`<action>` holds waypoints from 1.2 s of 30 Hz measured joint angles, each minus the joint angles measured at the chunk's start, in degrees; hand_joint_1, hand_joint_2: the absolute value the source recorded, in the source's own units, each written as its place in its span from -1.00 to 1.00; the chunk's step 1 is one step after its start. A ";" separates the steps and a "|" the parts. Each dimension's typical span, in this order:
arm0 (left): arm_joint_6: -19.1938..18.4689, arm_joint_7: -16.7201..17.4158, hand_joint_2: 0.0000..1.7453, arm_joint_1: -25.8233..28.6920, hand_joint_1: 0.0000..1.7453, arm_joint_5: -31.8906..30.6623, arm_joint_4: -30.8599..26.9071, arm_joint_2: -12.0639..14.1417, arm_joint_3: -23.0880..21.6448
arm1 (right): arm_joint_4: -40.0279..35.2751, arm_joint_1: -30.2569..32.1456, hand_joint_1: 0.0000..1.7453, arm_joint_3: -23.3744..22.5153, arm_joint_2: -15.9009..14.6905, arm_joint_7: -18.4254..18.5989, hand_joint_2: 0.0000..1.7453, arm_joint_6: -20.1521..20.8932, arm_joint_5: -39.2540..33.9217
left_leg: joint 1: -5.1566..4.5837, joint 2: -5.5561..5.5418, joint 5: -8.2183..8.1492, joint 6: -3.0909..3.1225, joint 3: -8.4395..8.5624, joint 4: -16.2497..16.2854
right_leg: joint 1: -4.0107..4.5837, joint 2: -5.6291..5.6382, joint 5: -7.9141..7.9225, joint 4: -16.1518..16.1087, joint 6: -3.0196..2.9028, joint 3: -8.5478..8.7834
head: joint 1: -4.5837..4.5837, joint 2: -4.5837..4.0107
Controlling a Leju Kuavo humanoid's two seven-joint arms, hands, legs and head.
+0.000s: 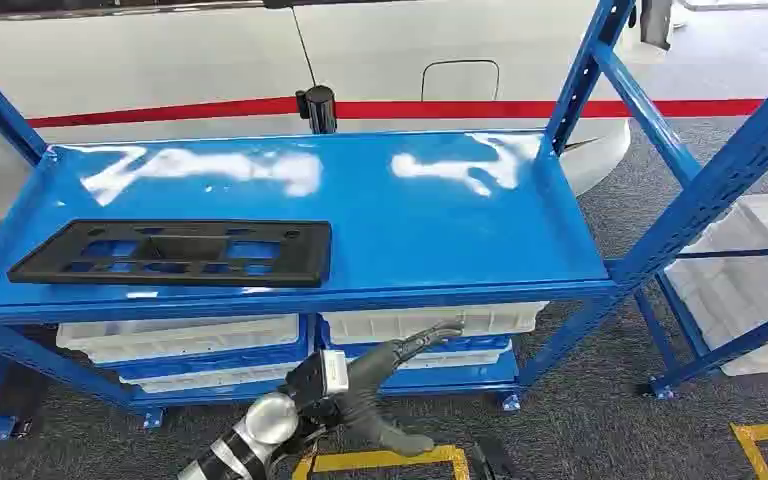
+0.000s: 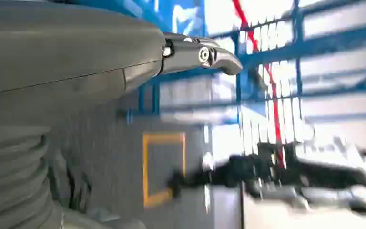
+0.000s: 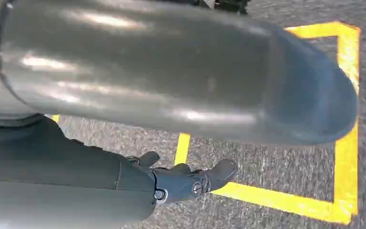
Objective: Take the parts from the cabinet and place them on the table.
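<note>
A flat black plastic part with several rectangular cut-outs lies on the left half of the blue cabinet's top shelf. My left hand is raised in front of the cabinet, below the shelf's front edge and to the right of the part. Its fingers are spread and hold nothing. In the left wrist view its fingers point toward the blurred blue frame. My right hand hangs over the grey floor with nothing in it, fingers loosely extended.
White bins sit on the cabinet's lower shelf. A second blue rack with white bins stands at the right. Yellow floor tape runs below my left hand. A white car body is behind the cabinet.
</note>
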 joint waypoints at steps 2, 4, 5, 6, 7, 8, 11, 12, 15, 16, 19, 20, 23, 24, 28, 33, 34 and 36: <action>12.41 3.54 1.00 2.51 -1.00 -5.55 -9.03 1.33 0.04 | 0.00 1.22 -1.00 -1.73 0.02 -1.35 -1.00 -1.05 -1.31 | 0.00 -0.03 0.00 0.00 -0.04 0.00 | 0.00 -0.02 -0.01 0.00 0.00 -0.02 | 0.00 0.00; 17.62 5.32 1.00 3.25 -1.00 -10.00 -12.09 1.83 0.28 | 0.00 1.63 -1.00 -2.44 0.02 -1.77 -1.00 -1.59 -2.20 | 0.00 -0.03 0.00 0.00 -0.05 0.00 | 0.00 -0.04 -0.01 0.00 0.00 -0.01 | 0.02 0.00; 23.41 6.82 1.00 4.21 -1.00 -15.43 -14.02 1.96 0.56 | 0.00 1.91 -1.00 -3.07 0.04 -2.26 -1.00 -1.96 -2.87 | 0.00 -0.01 -0.01 0.00 -0.04 0.00 | 0.00 -0.03 -0.01 0.00 0.00 -0.02 | 0.00 0.00; 29.30 7.89 1.00 5.41 -1.00 -20.30 -15.89 2.08 1.01 | 0.00 2.31 -1.00 -3.72 0.07 -2.73 -1.00 -2.21 -3.37 | 0.00 -0.01 -0.01 0.00 -0.04 0.00 | 0.00 -0.02 -0.01 0.00 0.00 -0.03 | -0.02 0.00; 34.16 8.75 1.00 6.32 -1.00 -24.35 -17.57 2.27 1.48 | 0.00 2.72 -1.00 -4.21 0.09 -3.16 -1.00 -2.40 -3.69 | 0.00 0.00 -0.01 0.00 -0.04 0.00 | 0.00 -0.02 -0.01 0.00 0.00 -0.04 | 0.02 0.00; 38.48 9.62 1.00 7.32 -1.00 -28.17 -19.21 2.49 2.04 | 0.02 3.17 -1.00 -4.63 0.11 -3.50 -1.00 -2.45 -3.89 | 0.00 -0.03 -0.01 0.00 -0.05 0.00 | 0.00 -0.04 -0.01 0.00 0.00 -0.03 | 0.00 0.00; 46.89 13.66 1.00 10.08 -1.00 -37.36 -23.49 3.32 4.11 | 0.02 3.95 -1.00 -5.90 0.18 -4.07 -1.00 -2.62 -4.65 | 0.01 -0.02 -0.01 0.00 -0.05 -0.01 | 0.01 -0.04 -0.01 0.00 0.00 -0.04 | -0.02 0.00; 49.05 15.11 1.00 10.98 -1.00 -40.18 -24.63 3.58 4.81 | 0.02 4.15 -1.00 -6.25 0.22 -4.17 -1.00 -2.71 -4.74 | 0.01 -0.02 -0.01 0.00 -0.05 -0.01 | 0.01 -0.03 -0.01 0.00 -0.01 -0.04 | -0.02 0.00; 53.89 18.45 1.00 13.67 -1.00 -46.58 -27.56 4.20 7.44 | 0.02 4.68 -1.00 -7.28 0.44 -4.46 -1.00 -2.91 -5.35 | 0.02 -0.02 -0.01 0.00 -0.04 -0.01 | 0.01 -0.04 -0.01 0.00 -0.01 -0.04 | -0.02 0.00; 54.66 19.26 1.00 14.39 -1.00 -48.22 -28.23 4.37 8.16 | 0.04 4.80 -1.00 -7.54 0.52 -4.55 -1.00 -2.95 -5.53 | 0.02 -0.02 -0.01 0.00 -0.04 -0.01 | 0.01 -0.04 -0.01 0.00 -0.01 -0.04 | 0.00 0.00; 56.79 22.44 1.00 16.60 -1.00 -54.93 -30.35 4.81 10.22 | 0.07 5.20 -1.00 -8.37 0.68 -4.92 -1.00 -2.97 -6.12 | 0.02 -0.02 -0.01 0.00 -0.04 -0.01 | 0.01 -0.04 -0.01 0.00 -0.01 -0.03 | 0.00 0.00; 57.06 23.28 1.00 17.22 -1.00 -56.61 -30.77 4.87 10.87 | 0.09 5.30 -1.00 -8.59 0.72 -5.03 -1.00 -2.99 -6.23 | 0.01 -0.02 -0.01 0.00 -0.04 -0.01 | 0.01 -0.04 -0.01 0.00 -0.01 -0.03 | 0.00 0.00; 56.80 25.62 1.00 18.81 -1.00 -58.14 -31.86 5.20 12.94 | 0.15 5.49 -1.00 -9.20 0.92 -5.14 -1.00 -3.04 -6.60 | 0.01 -0.02 -0.01 0.00 -0.04 -0.01 | 0.01 -0.04 -0.01 0.00 -0.01 -0.03 | 0.00 0.00; 56.53 26.29 1.00 19.18 -1.00 -58.29 -31.95 5.27 13.64 | 0.18 5.50 -1.00 -9.38 0.96 -5.18 -1.00 -3.04 -6.67 | 0.00 -0.02 -0.01 0.00 -0.04 -0.01 | 0.01 -0.04 -0.01 0.00 -0.01 -0.04 | 0.00 0.00; 54.12 30.13 1.00 20.21 -1.00 -58.73 -31.93 5.63 16.89 | 0.24 5.64 -1.00 -10.01 1.03 -5.37 -1.00 -3.12 -7.06 | 0.01 -0.02 -0.01 0.01 -0.03 -0.01 | 0.01 -0.04 -0.01 0.00 -0.01 -0.03 | 0.00 0.00; 52.21 33.05 1.00 21.11 -1.00 -61.07 -31.77 6.01 20.20 | 0.28 5.74 -1.00 -10.64 1.03 -5.77 -1.00 -3.37 -7.41 | 0.01 -0.02 -0.01 0.00 -0.03 -0.01 | 0.01 -0.03 -0.01 0.00 -0.01 -0.03 | 0.00 0.00; 52.21 33.57 1.00 21.37 -1.00 -61.78 -31.77 6.12 20.76 | 0.28 5.75 -1.00 -10.86 1.03 -5.84 -1.00 -3.43 -7.43 | 0.01 -0.02 -0.01 0.00 -0.03 -0.01 | 0.01 -0.03 -0.01 0.00 -0.01 -0.04 | 0.00 0.00; 52.19 34.56 1.00 21.77 -1.00 -63.15 -31.79 6.25 21.64 | 0.31 5.76 -1.00 -10.95 1.03 -5.90 -1.00 -3.45 -7.56 | 0.01 -0.02 -0.01 0.00 -0.04 -0.01 | 0.01 -0.04 -0.01 0.00 -0.01 -0.04 | 0.00 0.00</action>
